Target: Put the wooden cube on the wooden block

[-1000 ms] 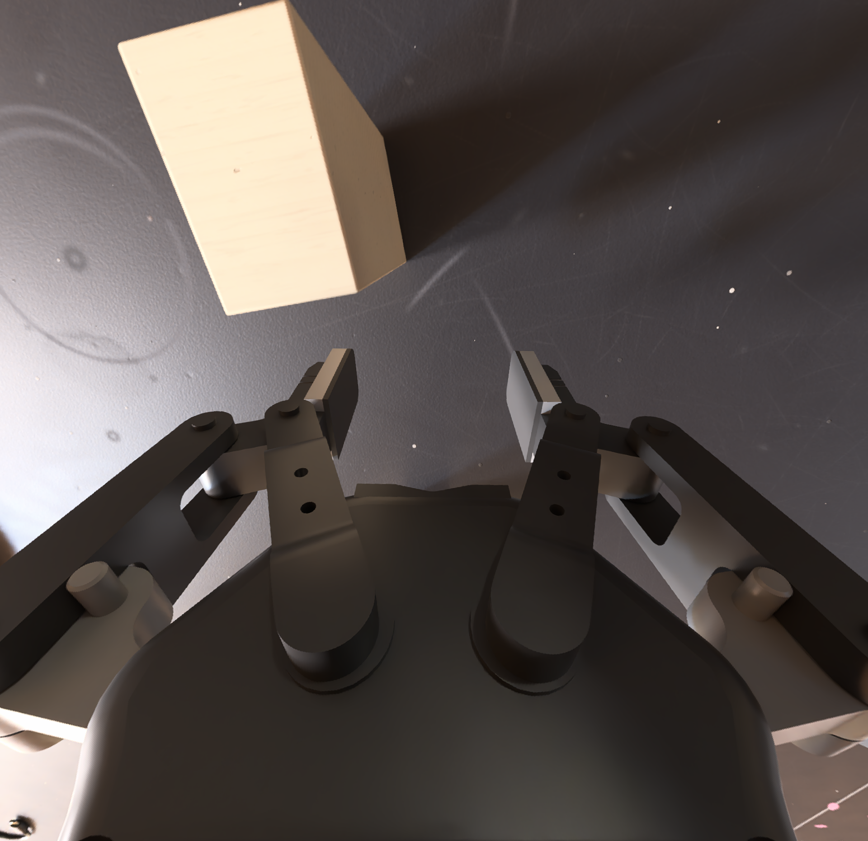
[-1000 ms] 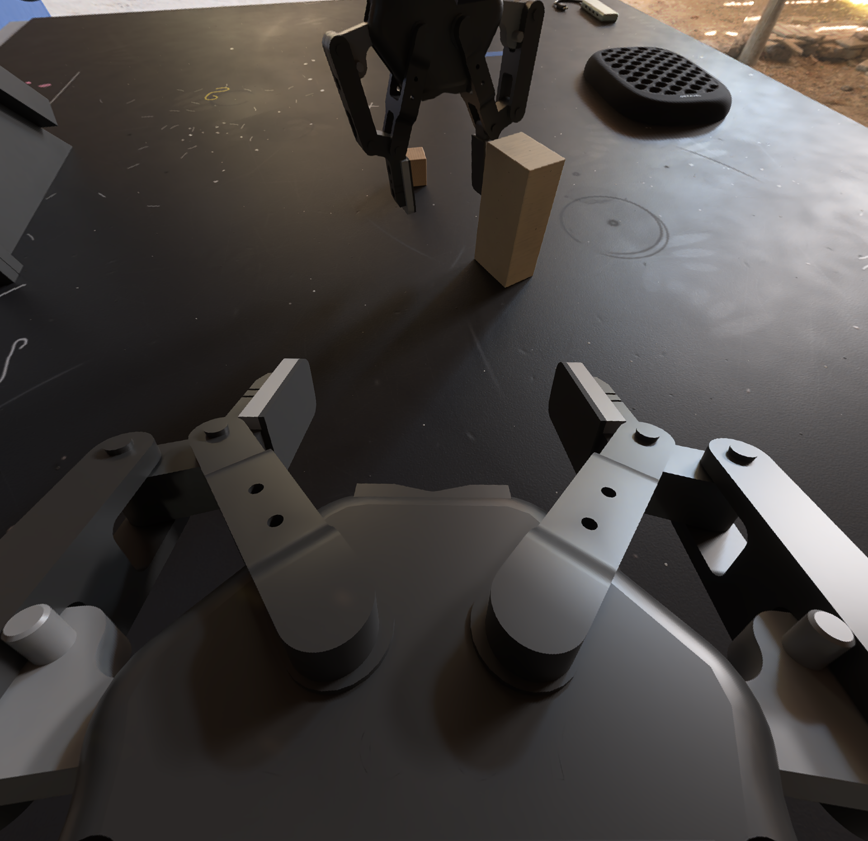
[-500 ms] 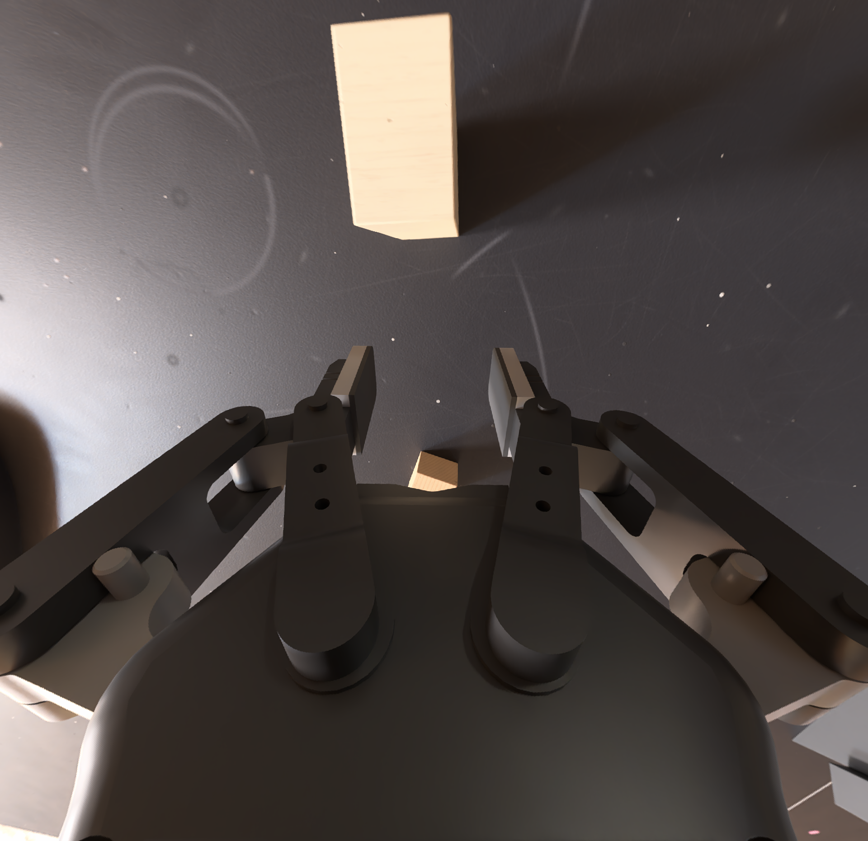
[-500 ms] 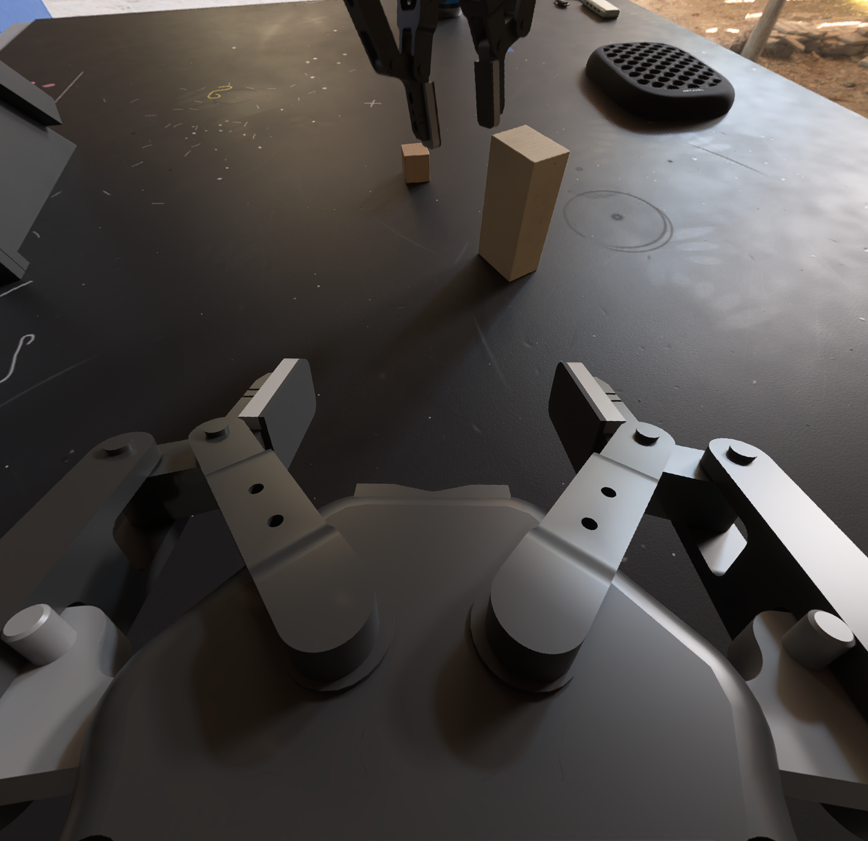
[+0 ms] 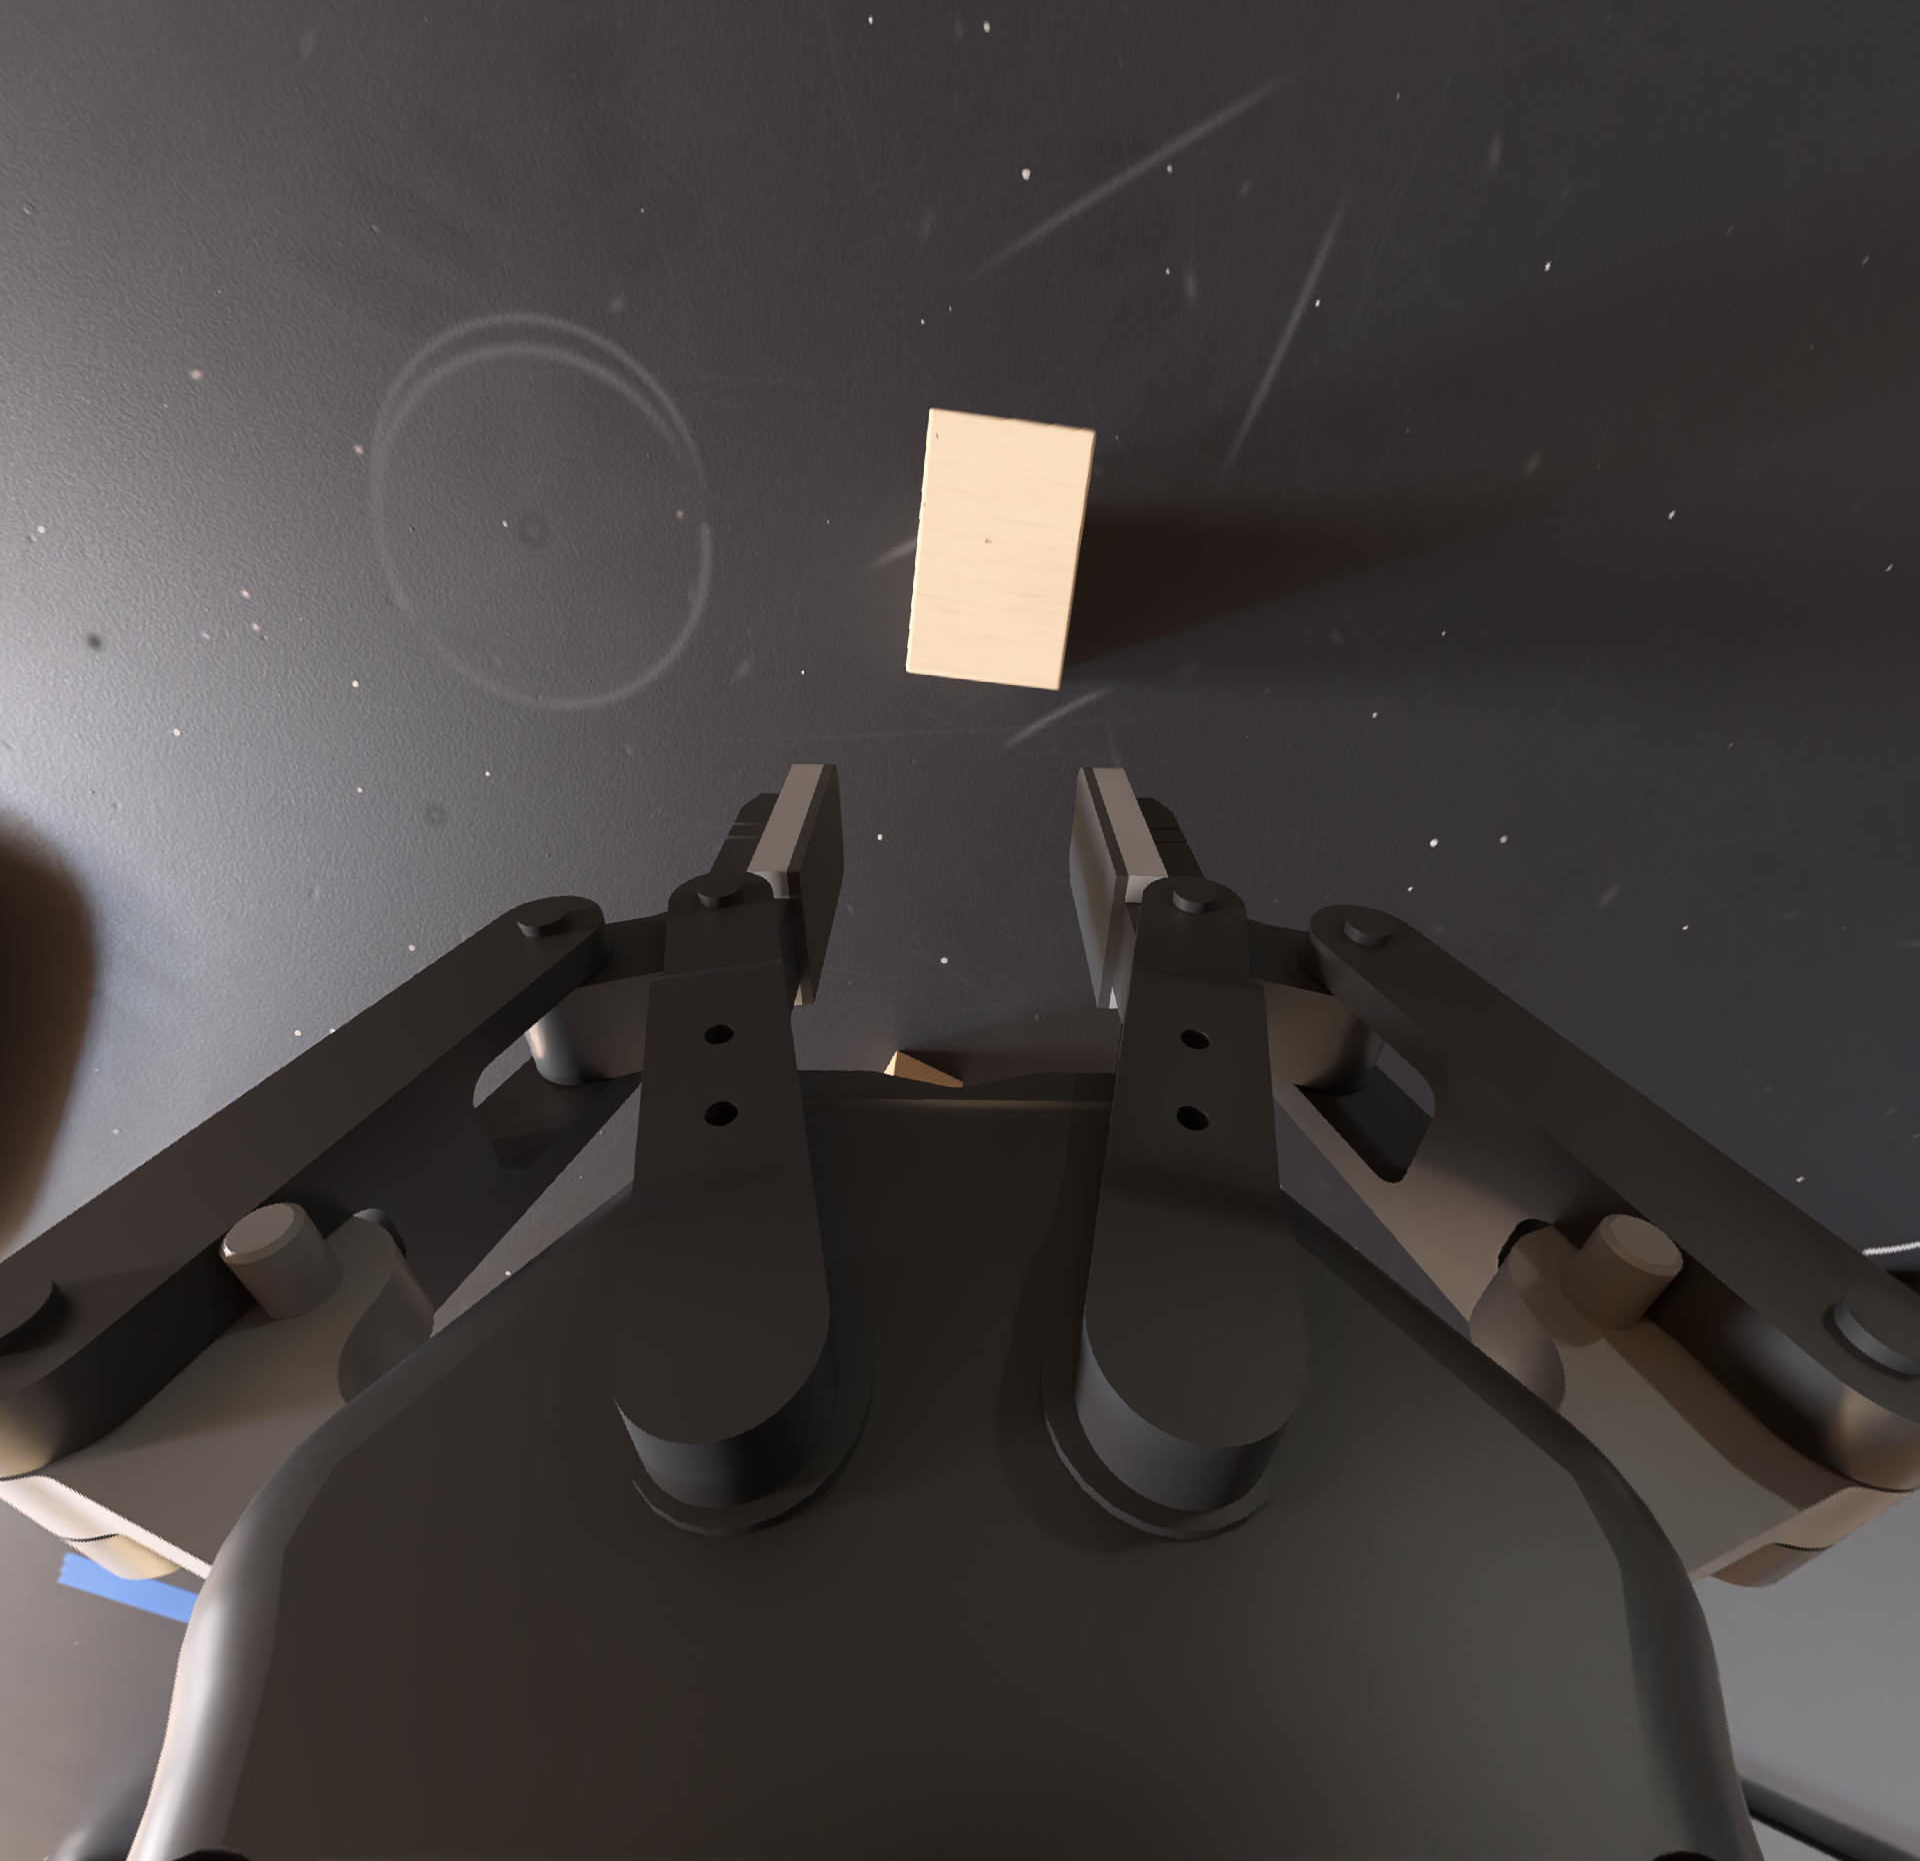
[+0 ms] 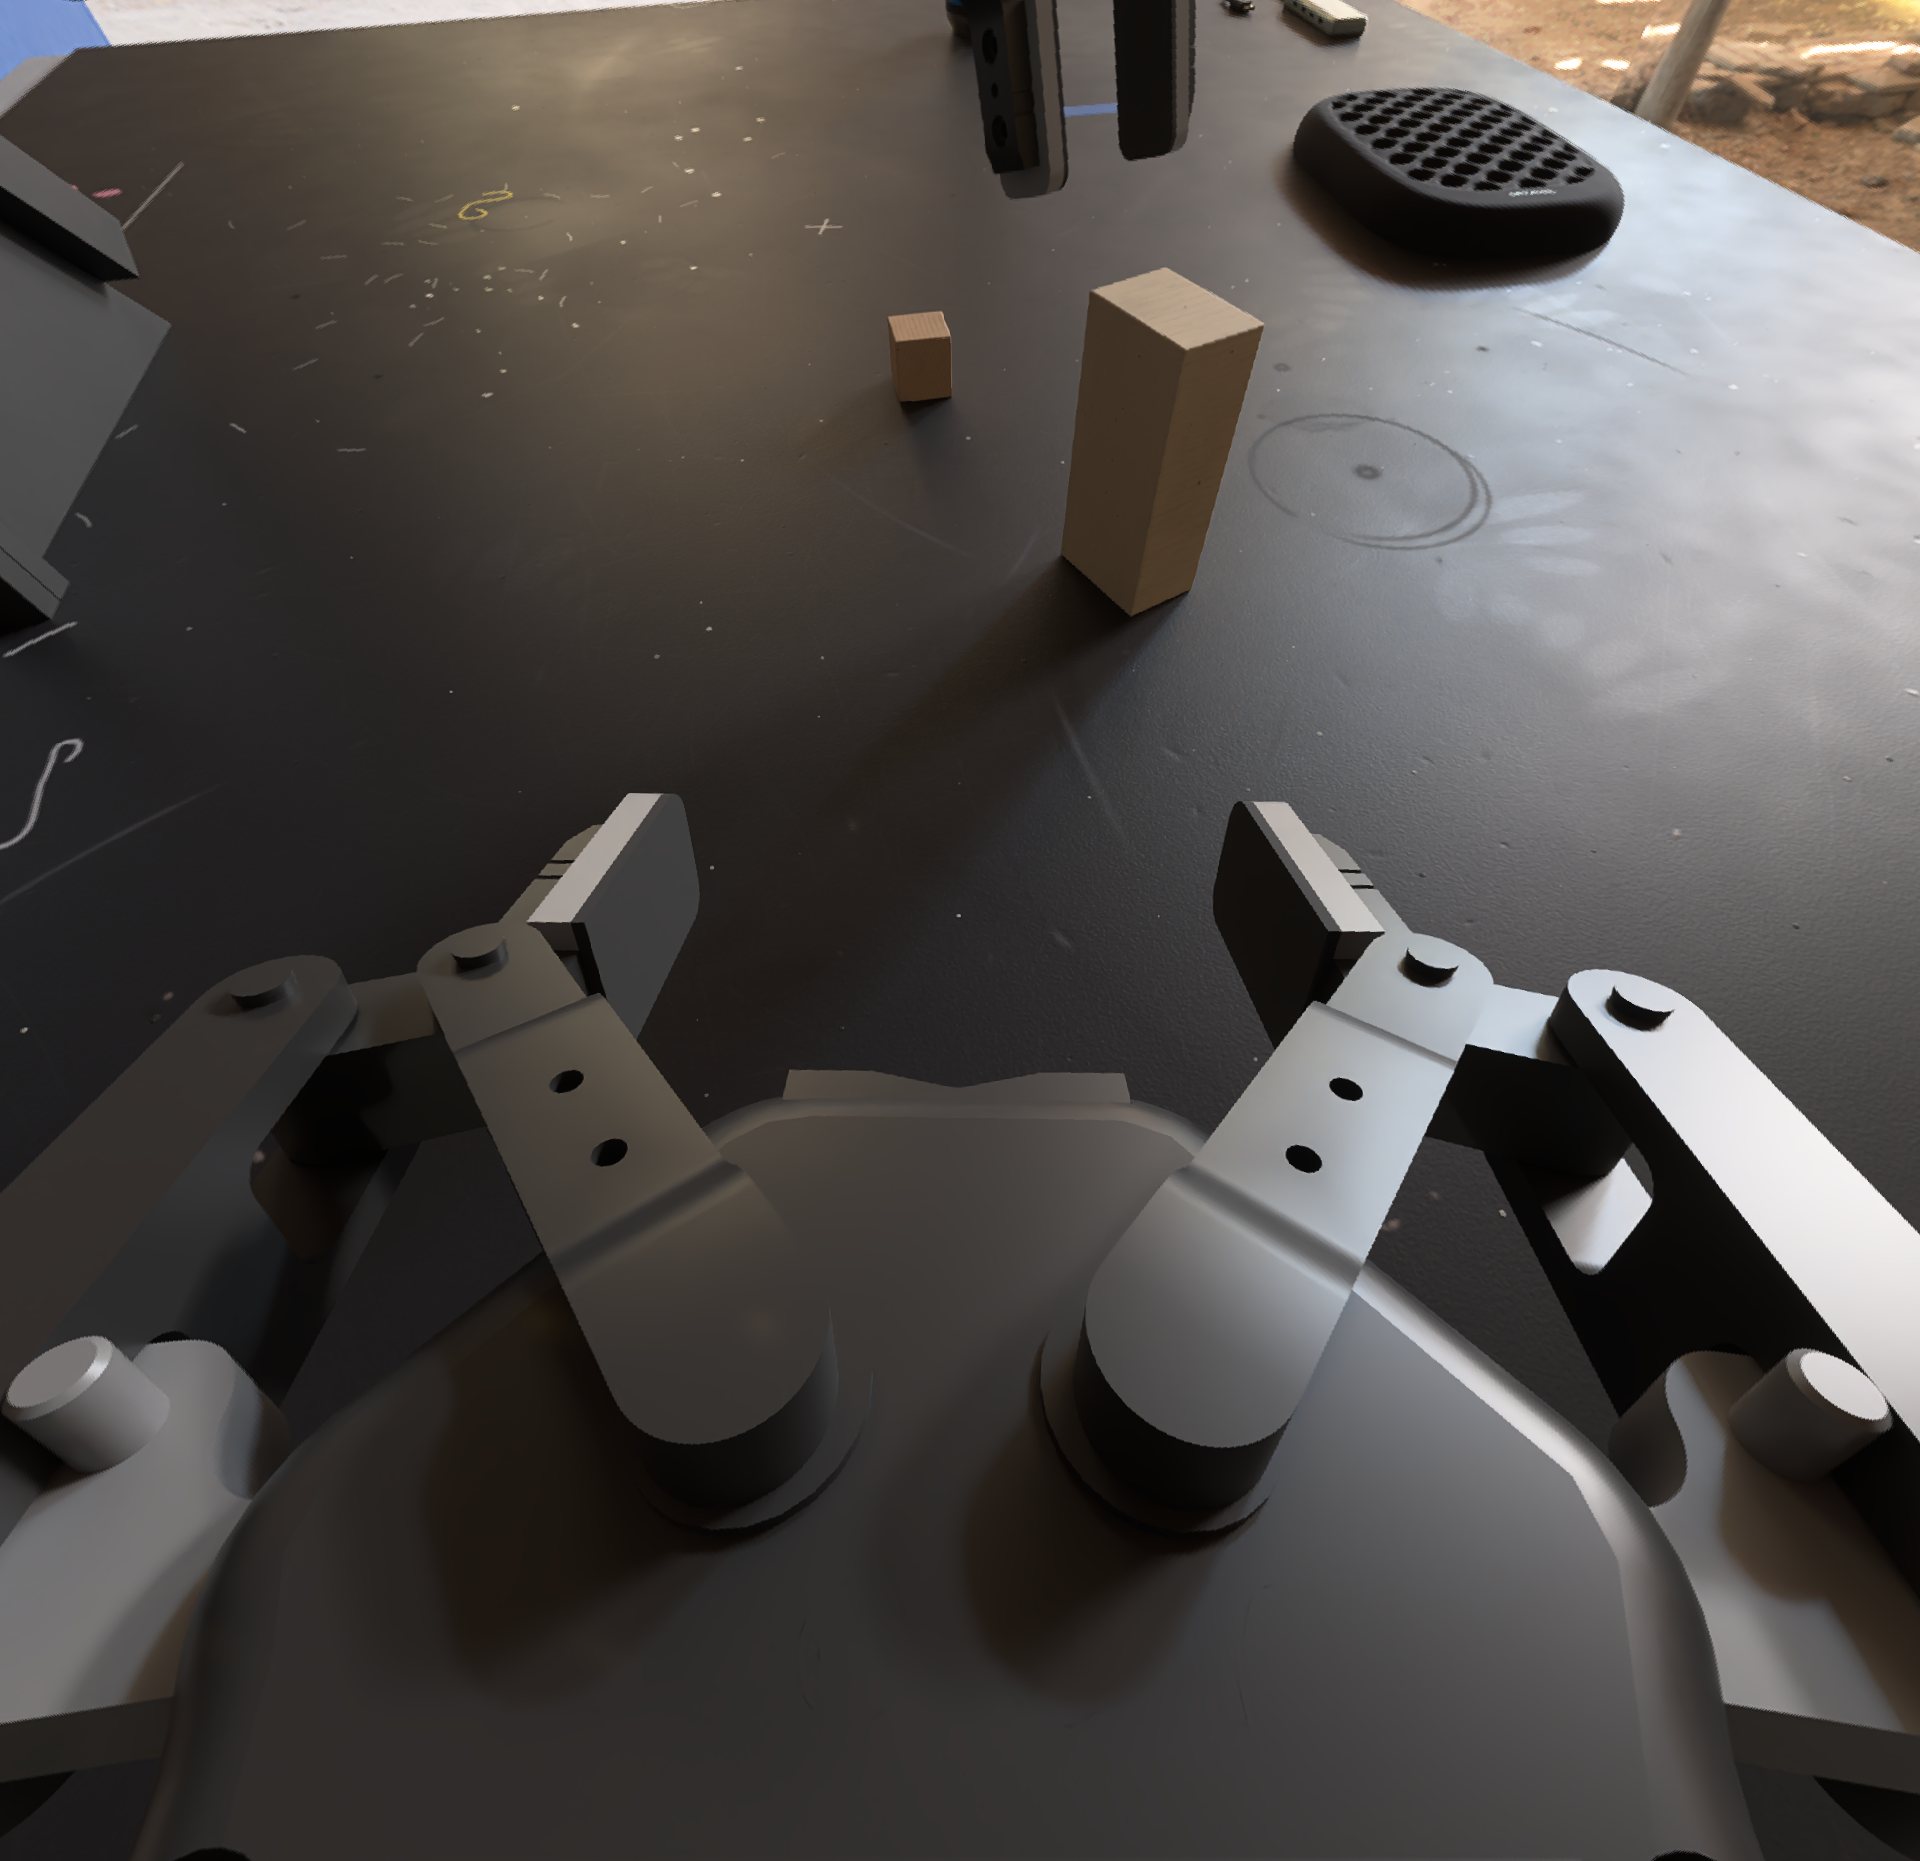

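Your left claw (image 5: 956,855) is hanging high over the dark table (image 5: 416,201) with its two fingers apart and nothing between them. In your right wrist view you are seeing that same claw (image 6: 1086,97) at the far side of the table, up in the air, above the wooden cube (image 6: 921,355) and the wooden block (image 6: 1158,440).

The cube is sitting on the table, by itself, near the block but not touching it. The block is standing upright (it is much taller than the cube), and its top is bare. In the left wrist view you are looking down on the block (image 5: 997,549), and only a tiny corner of the cube (image 5: 920,1068) is peeking out behind the claw body.

Your right claw (image 6: 956,876) is waiting near you, open wide and empty. A black bumpy pad (image 6: 1455,175) is lying at the far right.
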Controlling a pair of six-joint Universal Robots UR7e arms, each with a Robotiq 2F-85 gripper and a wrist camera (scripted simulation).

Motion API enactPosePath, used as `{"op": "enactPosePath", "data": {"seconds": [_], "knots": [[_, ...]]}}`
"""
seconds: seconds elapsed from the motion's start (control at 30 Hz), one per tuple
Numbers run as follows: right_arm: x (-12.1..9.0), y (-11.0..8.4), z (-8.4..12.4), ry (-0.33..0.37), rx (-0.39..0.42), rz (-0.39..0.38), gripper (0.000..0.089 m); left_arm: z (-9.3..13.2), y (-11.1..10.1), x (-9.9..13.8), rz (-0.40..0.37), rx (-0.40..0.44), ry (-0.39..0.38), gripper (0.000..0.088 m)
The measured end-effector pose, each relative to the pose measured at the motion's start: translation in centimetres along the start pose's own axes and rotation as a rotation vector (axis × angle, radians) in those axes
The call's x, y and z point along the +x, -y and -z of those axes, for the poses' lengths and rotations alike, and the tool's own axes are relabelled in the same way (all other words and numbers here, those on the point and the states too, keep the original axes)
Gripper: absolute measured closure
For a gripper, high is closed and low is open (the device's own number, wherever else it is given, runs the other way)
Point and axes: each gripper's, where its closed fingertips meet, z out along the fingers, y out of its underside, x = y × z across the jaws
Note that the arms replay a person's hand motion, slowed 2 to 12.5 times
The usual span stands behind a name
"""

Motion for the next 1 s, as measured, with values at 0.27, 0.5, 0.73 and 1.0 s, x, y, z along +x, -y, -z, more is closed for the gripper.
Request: {"op": "enactPosePath", "data": {"seconds": [0.27, 0.5, 0.73, 1.0], "knots": [[-0.1, -0.3, 0.2, -0.004, -0.004, -0.007, 0.0045, 0.2, 1.7, 0.0, 0.056, 0.013, -0.005, 0.048], [-0.2, -0.6, 0.5, -0.01, -0.01, -0.015, 0.005, -0.3, 2.7, 0.2, 0.078, 0.005, -0.012, 0.048], [-0.2, -0.8, 0.7, -0.013, -0.012, -0.021, 0.0056, -1.2, 3.3, 0.6, 0.086, -0.007, -0.021, 0.048], [-0.2, -0.8, 1.0, -0.017, -0.009, -0.021, 0.006, -2.1, 3.6, 0.8, 0.074, -0.026, -0.022, 0.0479]]}}
